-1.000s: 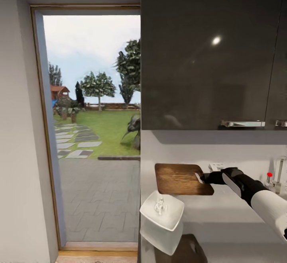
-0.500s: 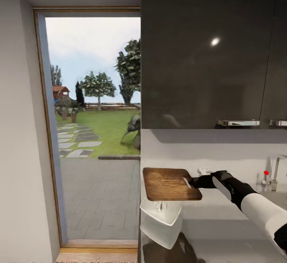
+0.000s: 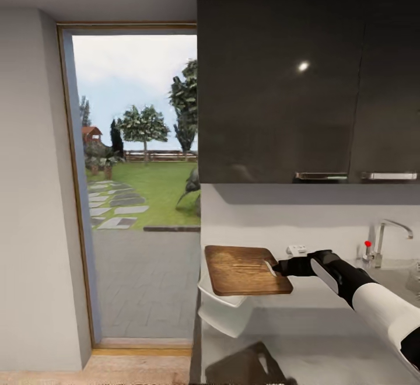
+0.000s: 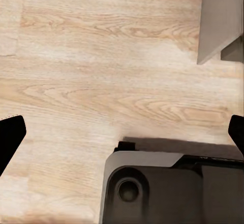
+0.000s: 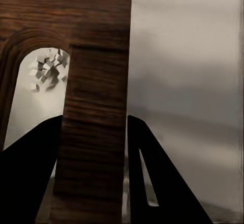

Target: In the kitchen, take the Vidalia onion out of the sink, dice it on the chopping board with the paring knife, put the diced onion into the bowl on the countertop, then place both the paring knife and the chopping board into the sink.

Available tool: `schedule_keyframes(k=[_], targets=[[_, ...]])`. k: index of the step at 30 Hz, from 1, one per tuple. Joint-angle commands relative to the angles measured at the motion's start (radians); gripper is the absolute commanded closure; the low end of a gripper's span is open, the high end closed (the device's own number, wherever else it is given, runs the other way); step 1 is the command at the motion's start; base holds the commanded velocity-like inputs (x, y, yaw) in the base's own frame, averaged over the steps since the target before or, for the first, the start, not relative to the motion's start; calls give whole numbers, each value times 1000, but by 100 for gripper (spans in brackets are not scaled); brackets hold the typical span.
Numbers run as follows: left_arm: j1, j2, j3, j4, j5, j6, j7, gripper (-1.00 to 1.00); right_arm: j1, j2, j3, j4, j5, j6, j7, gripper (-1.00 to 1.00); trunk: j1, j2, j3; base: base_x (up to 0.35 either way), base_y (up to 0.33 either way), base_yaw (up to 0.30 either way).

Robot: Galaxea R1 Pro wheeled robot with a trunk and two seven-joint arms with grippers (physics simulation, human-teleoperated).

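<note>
Currently the chopping board (image 3: 246, 269) hangs level in the lower centre of the head view, lifted off the tabletop (image 3: 326, 315) and partly over the white bowl (image 3: 224, 313) at the tabletop's end. Right pincer (image 3: 279, 267) is pinching the board by the strip of wood beside the oblong handle slot; the right wrist view shows that strip (image 5: 94, 132) between the two dark fingers (image 5: 152, 178).

Handling, as a judgement: stiff, solid wood, fairly heavy for an end grip, so it will tend to droop or twist about the pinch. Grained surface should give decent friction. The slot edge looks like the sound place to hold.

Diced onion (image 5: 48, 71), tiny white cubes, shows through the slot, lying in the bowl below.

Sink tap (image 3: 388, 236), chrome with red knob, stands at right, well apart from the board. Dark glossy cabinet (image 3: 291, 81) above.

Left pincer (image 4: 122, 132) fingers stand wide apart over pale wooden floor (image 4: 101, 56).
</note>
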Motion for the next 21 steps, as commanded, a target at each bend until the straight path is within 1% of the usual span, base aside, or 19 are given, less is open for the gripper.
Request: schedule_keyframes(k=[1,7,16,17,19,20,21], targets=[[-2,0,-3,5,8,-8,1,-100,-1,-2,2,-2,-5,2,6,100,0,-1,0,-120,-228,0],[-2,0,-3,5,9,-8,2,-100,0,-7,1,-2,-5,2,8,100,0,-1,0,-112,-231,0],[-2,-2,-3,6,10,-5,2,-100,-1,-9,-1,-2,-5,3,7,100,0,-1,0,-181,-234,0],[-2,-9,-3,6,10,2,1,-100,-1,-9,-1,-2,-5,3,7,100,0,-1,0,-167,-234,0],[-2,-32,-3,8,10,29,0,-100,-1,-9,-1,-2,-5,3,6,100,0,-1,0,-171,-229,0],[-1,-45,-3,8,10,62,-2,-100,-1,-9,-2,-2,-5,3,5,100,0,-1,0,-194,-219,0],[-1,-53,-3,9,10,85,-4,-100,0,-9,-3,-2,-5,3,5,100,0,-1,0,-204,-213,0]])
